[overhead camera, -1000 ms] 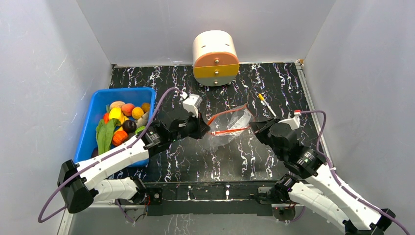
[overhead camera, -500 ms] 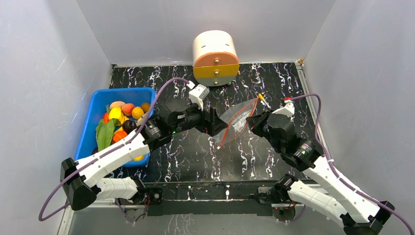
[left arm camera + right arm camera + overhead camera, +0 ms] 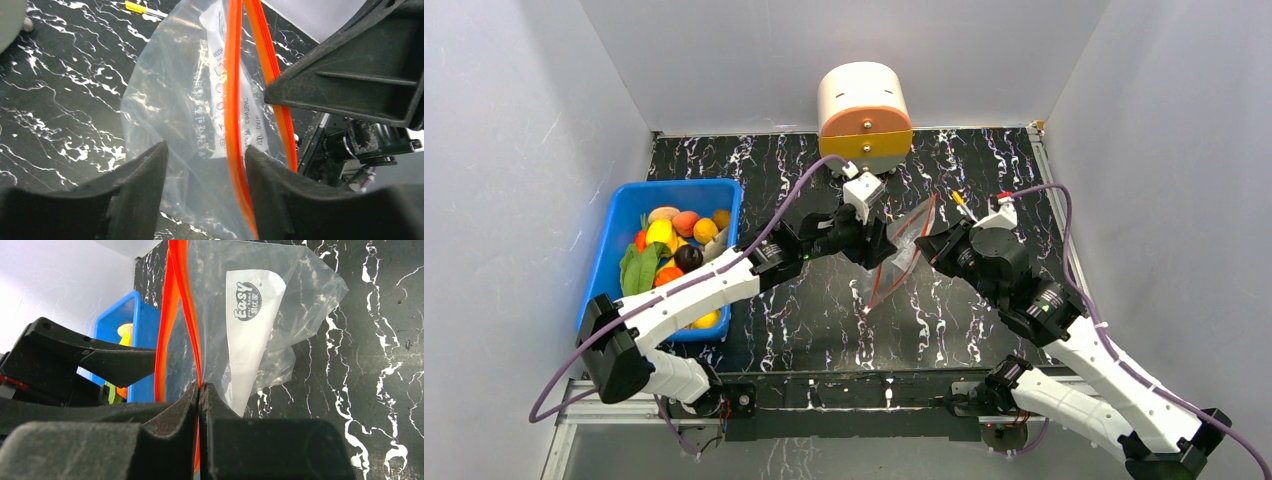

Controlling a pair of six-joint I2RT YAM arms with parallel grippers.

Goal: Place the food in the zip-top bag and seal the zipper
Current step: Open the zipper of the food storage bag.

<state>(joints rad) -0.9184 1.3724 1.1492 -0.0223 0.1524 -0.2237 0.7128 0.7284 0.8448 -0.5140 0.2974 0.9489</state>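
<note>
The zip-top bag (image 3: 904, 250) hangs upright above the table between my two grippers, clear and crinkly with a white label (image 3: 250, 330). Its zipper (image 3: 231, 100) shows as two red-orange strips that stand slightly apart. My right gripper (image 3: 200, 390) is shut on one strip at the bag's mouth. My left gripper (image 3: 202, 162) is open; the near bag wall and the other strip lie between its fingers (image 3: 145, 175), close to the right-hand finger. The food (image 3: 669, 250) lies piled in the blue bin (image 3: 674, 185) at the left: a leafy green, yellow and orange pieces, a dark lump.
A white and orange round drawer unit (image 3: 864, 118) stands at the back of the table. A thin yellow and white pen (image 3: 969, 212) lies behind the right gripper. Grey walls close in the left, right and back sides.
The left gripper opened and reached right, up to the bag's mouth. The right gripper lifted the bag a little higher and shifted a little left.
</note>
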